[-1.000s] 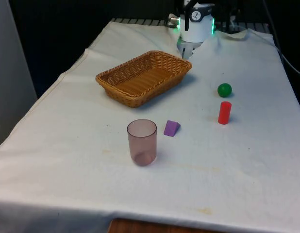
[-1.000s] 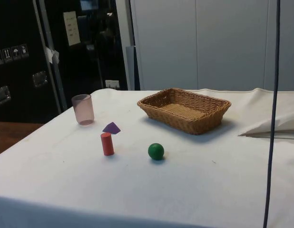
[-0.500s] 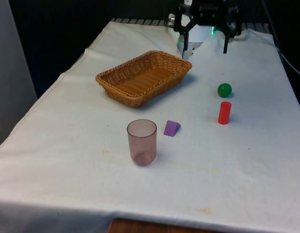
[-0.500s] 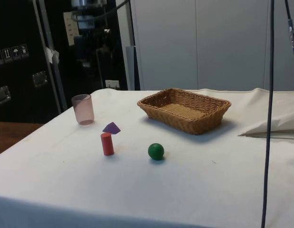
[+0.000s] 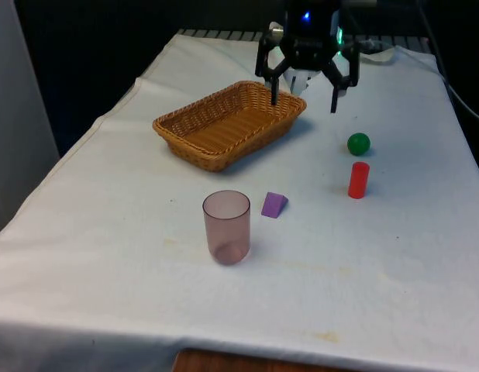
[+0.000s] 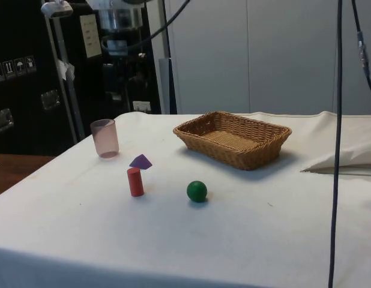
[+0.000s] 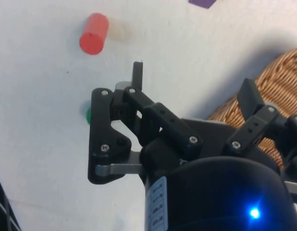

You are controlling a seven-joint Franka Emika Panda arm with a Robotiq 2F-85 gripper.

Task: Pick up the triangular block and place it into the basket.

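Note:
The purple triangular block [image 5: 274, 204] lies on the white cloth near the table's middle, next to a pink translucent cup [image 5: 226, 226]. The same block [image 6: 140, 161] lies behind the red cylinder in the side view, and its corner [image 7: 202, 2] shows in the wrist view. The empty wicker basket [image 5: 168, 122] stands further back, towards the front view's left. My gripper [image 5: 304, 97] hangs open above the basket's far right corner, well away from the block and holding nothing. In the wrist view my gripper [image 7: 193, 83] has its fingers spread wide over the basket's edge [image 7: 278, 86].
A green ball [image 5: 358, 143] and an upright red cylinder [image 5: 358, 179] stand at the front view's right, below my gripper. The cup [image 6: 105, 138] stands close beside the block. The ball [image 7: 88, 114] is partly hidden behind a finger in the wrist view.
My gripper has come down and forward from the table's far end, and its spread fingers now hang by the basket's far corner. The objects on the table have not moved.

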